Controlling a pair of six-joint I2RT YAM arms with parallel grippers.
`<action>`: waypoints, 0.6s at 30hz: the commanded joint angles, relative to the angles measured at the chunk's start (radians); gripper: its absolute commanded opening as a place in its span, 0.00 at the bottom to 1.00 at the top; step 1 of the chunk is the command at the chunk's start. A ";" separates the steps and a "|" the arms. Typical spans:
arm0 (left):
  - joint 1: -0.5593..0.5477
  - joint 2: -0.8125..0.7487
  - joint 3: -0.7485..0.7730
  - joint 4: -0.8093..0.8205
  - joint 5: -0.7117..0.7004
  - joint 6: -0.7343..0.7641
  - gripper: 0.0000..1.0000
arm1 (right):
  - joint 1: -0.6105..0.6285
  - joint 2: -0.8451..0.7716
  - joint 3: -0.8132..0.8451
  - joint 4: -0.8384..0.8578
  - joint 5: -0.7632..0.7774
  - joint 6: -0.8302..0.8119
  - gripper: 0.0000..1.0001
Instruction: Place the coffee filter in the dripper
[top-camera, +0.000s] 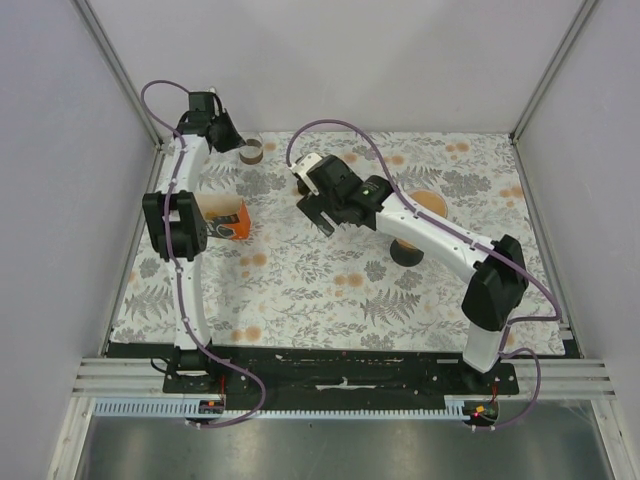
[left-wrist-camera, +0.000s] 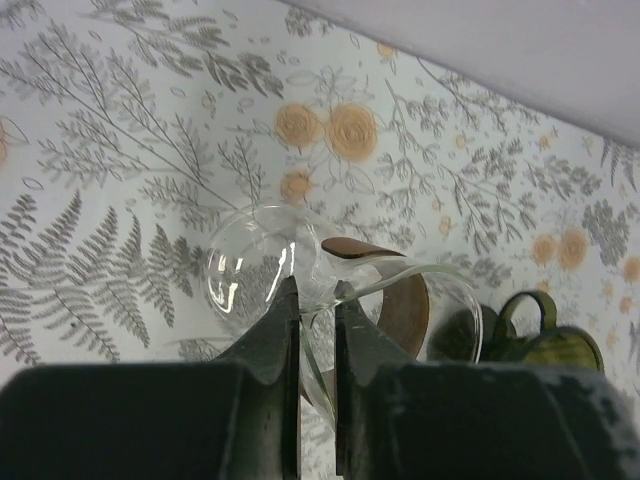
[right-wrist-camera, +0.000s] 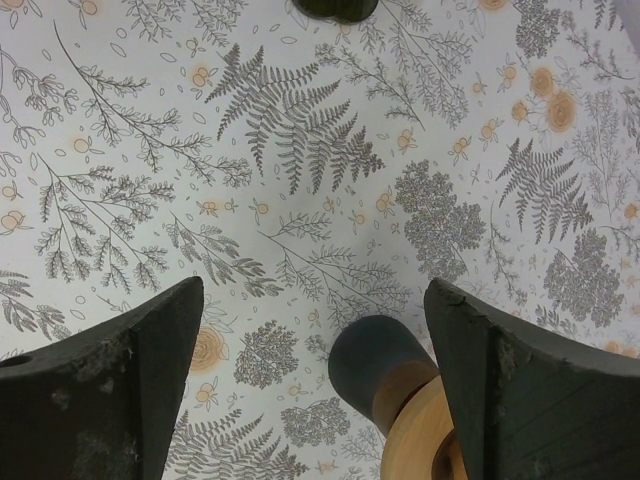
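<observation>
Left claw (left-wrist-camera: 315, 295) pinching glass dripper (left-wrist-camera: 250, 265) rim, table (top-camera: 330, 290) 11 o'clock; right claw (right-wrist-camera: 312, 290) spread. Glass likely slick, brittle: grip wooden collar (left-wrist-camera: 395, 300).

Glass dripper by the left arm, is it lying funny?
No, the glass dripper seems upright, its rim pinched in the left tool. No spill or cracks show.

Bright, even light, soft shadows, glare on the glass dripper (left-wrist-camera: 232, 272).
</observation>
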 joint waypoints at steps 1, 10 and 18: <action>0.004 -0.159 -0.012 -0.095 0.194 0.037 0.02 | -0.032 -0.096 0.000 0.020 0.022 0.023 0.98; -0.137 -0.427 -0.200 -0.321 0.470 0.396 0.02 | -0.156 -0.292 -0.037 0.097 -0.188 0.041 0.98; -0.340 -0.553 -0.515 -0.389 0.495 0.710 0.02 | -0.182 -0.349 -0.067 0.117 -0.204 0.023 0.98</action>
